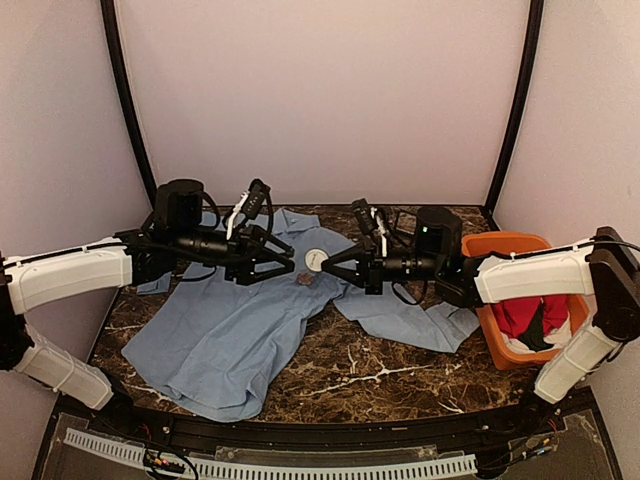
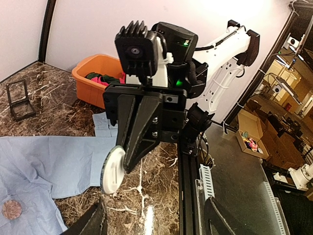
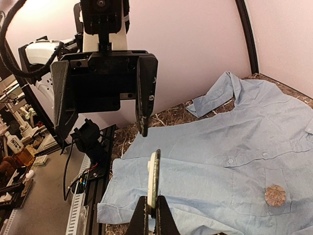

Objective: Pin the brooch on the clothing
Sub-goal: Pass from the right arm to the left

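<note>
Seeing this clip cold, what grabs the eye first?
The two arms face each other above the middle of the light blue shirt. The right gripper pinches a white disc, likely the brooch, in front of the open left gripper. A brown speckled round patch sits on the shirt's chest, and an orange bin holding red cloth stands at the right.
</note>
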{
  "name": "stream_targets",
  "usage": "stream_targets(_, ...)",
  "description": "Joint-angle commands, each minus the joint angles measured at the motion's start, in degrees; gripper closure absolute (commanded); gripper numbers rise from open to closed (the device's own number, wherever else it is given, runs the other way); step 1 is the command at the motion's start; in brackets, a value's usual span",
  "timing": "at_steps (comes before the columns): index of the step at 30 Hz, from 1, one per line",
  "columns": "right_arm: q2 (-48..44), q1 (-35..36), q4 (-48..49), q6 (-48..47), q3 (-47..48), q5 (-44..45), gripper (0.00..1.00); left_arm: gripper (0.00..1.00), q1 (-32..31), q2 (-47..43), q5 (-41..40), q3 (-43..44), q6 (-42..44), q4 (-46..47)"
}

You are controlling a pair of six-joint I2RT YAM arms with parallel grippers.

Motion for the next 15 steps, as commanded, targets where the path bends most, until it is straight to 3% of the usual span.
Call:
stream_targets(1, 0.17, 1.64, 4.69, -0.18, 0.79, 4.25, 1.00, 0.33, 0.08, 2.63, -1.82, 2.35, -1.30, 0.35)
stream_targets(6, 0.00, 2.48, 6.11, -0.73, -0.04, 6.64, 1.00, 0.33, 0.08, 6.66, 1.41, 3.69, -6.97, 7.63)
stream_targets(11, -0.47, 2.44, 8.59, 0.48, -1.09, 6.25, 1.00, 0.31, 0.03, 8.52, 2.03, 4.05, -7.48, 8.35)
stream_targets(15, -0.67, 2.49, 10.17, 1.63, -1.51, 5.14, 1.00, 0.39, 0.00, 8.92, 2.90, 3.60, -8.21, 9.88)
